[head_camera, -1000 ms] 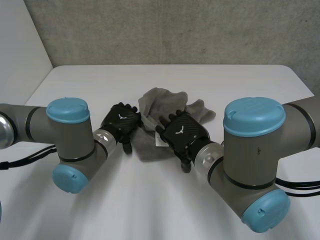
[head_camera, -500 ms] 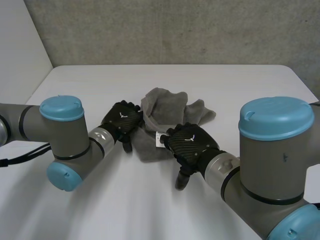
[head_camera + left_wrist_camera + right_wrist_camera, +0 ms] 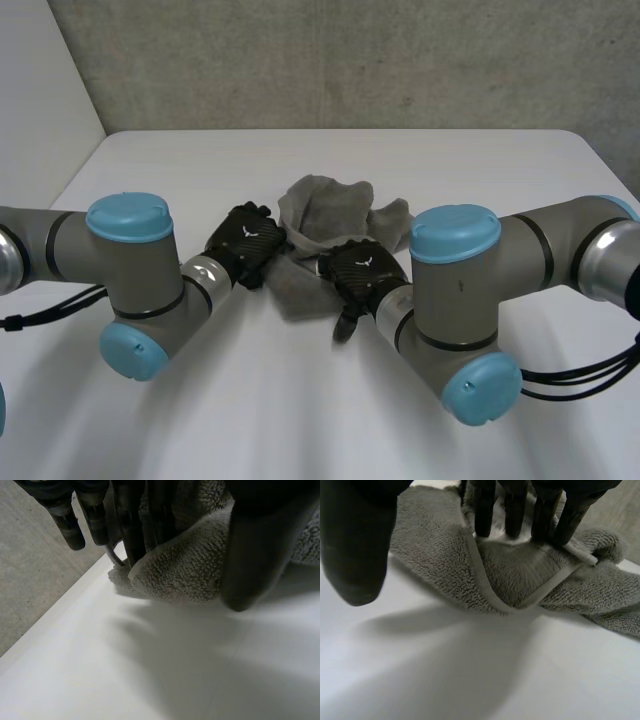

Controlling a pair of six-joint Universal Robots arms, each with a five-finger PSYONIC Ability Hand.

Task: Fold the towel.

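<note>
I see the grey towel [image 3: 335, 205] lying bunched in the middle of the white table [image 3: 180, 165]. My left hand [image 3: 245, 243] pinches its left fold between fingers [image 3: 132, 525] and thumb. My right hand [image 3: 358, 272] presses straight fingers [image 3: 485, 510] on its near edge, thumb spread apart.

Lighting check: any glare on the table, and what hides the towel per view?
Head view: even light, no glare on the table; the left hand and right hand cover part of the towel. Left wrist view: the dark hand blocks part of it. Right wrist view: towel evenly lit.
</note>
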